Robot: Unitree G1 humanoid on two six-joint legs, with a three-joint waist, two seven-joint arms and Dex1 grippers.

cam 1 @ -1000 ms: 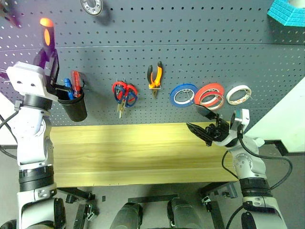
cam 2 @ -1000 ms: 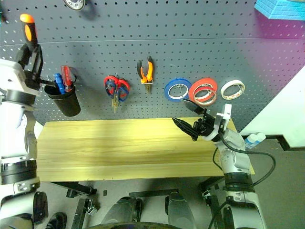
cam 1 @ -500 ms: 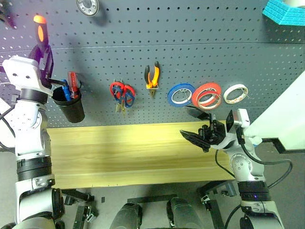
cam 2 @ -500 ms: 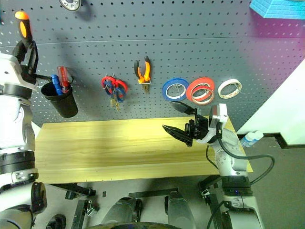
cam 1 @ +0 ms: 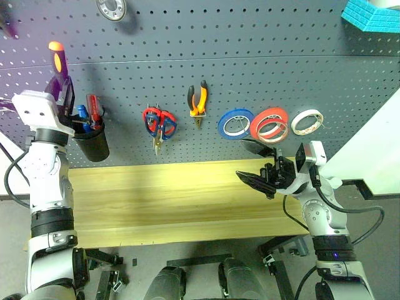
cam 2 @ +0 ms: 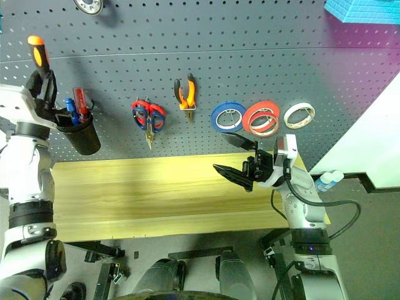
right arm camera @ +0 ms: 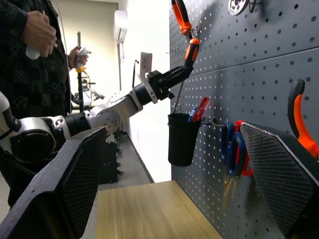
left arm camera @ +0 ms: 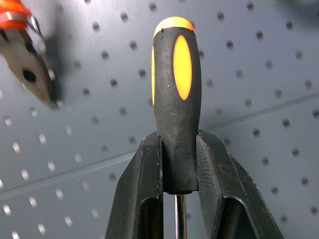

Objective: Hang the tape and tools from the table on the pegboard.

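Above black cup [cam 1: 91, 141]: screwdriver [left arm camera: 175, 99] clamped upright in left gripper [left arm camera: 178, 164], handle protruding; right gripper [cam 1: 259, 165] spread, empty.

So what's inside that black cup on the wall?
A red screwdriver and a blue one poke out of the black cup. Their tips and the cup's bottom are hidden by its wall.

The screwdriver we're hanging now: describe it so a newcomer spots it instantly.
On the grey pegboard, find the black cup at far left. Above it, the left gripper holds the screwdriver upright: orange-and-black handle, unlike the red and blue ones in the cup.
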